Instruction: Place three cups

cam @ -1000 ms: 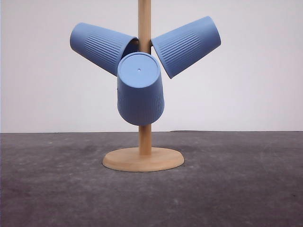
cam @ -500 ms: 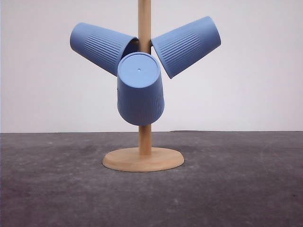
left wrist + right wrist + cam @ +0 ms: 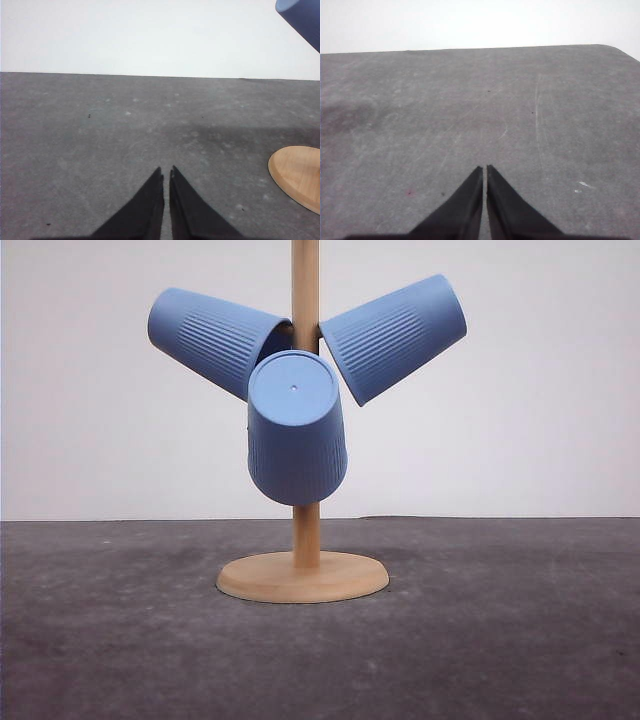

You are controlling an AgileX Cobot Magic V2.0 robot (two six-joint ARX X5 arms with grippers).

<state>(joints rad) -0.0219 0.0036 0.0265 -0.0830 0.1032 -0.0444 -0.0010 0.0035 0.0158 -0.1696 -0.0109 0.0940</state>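
Observation:
Three light-blue ribbed cups hang upside down on a wooden rack [image 3: 305, 540] in the front view: one [image 3: 213, 338] tilts up to the left, one [image 3: 395, 335] up to the right, and one [image 3: 297, 430] points its flat base toward the camera. In the left wrist view my left gripper [image 3: 166, 172] is shut and empty above the grey table, with the rack's round base [image 3: 298, 175] and a corner of a cup [image 3: 302, 17] off to one side. My right gripper [image 3: 485, 170] is shut with nothing in it over bare table.
The rack's round wooden base [image 3: 302, 576] stands mid-table on the dark grey tabletop [image 3: 500, 640]. A plain white wall lies behind. The table's rounded far corner [image 3: 615, 48] appears in the right wrist view.

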